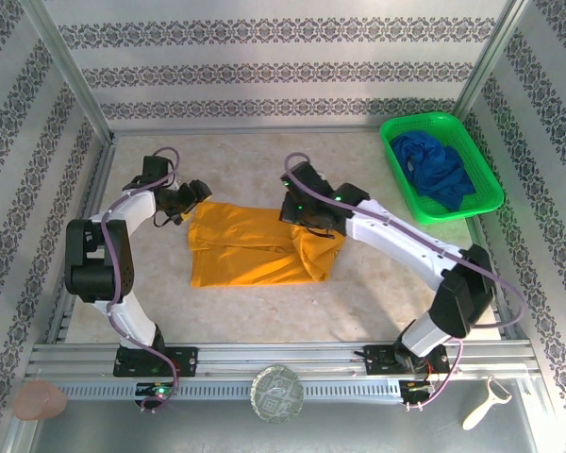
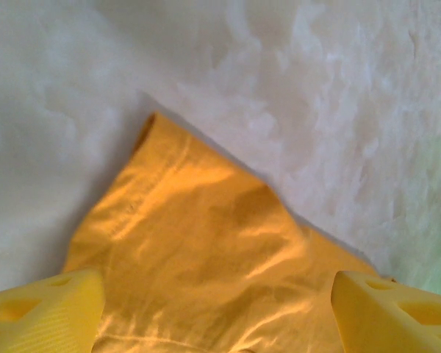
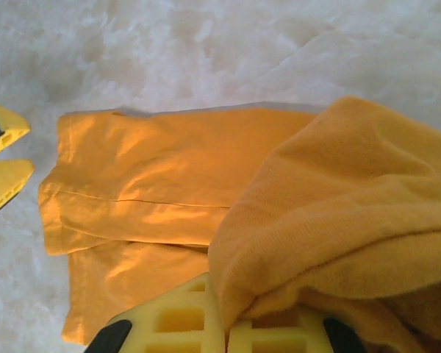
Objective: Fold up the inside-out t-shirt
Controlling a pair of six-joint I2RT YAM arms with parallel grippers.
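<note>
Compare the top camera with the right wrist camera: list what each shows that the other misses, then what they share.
Top camera, not the wrist one: a green basket holding a blue garment, and a peeler on the near ledge. Right wrist camera, not the top one: a close look at the right gripper shut on a bunched fold of the orange shirt. Both: that shirt lying partly folded on the pale table, with the open left gripper beside one corner.

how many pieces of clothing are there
2. The mustard t-shirt lies at the centre; a dark blue garment sits in the green basket at the far right. More could hide beneath it.
</note>
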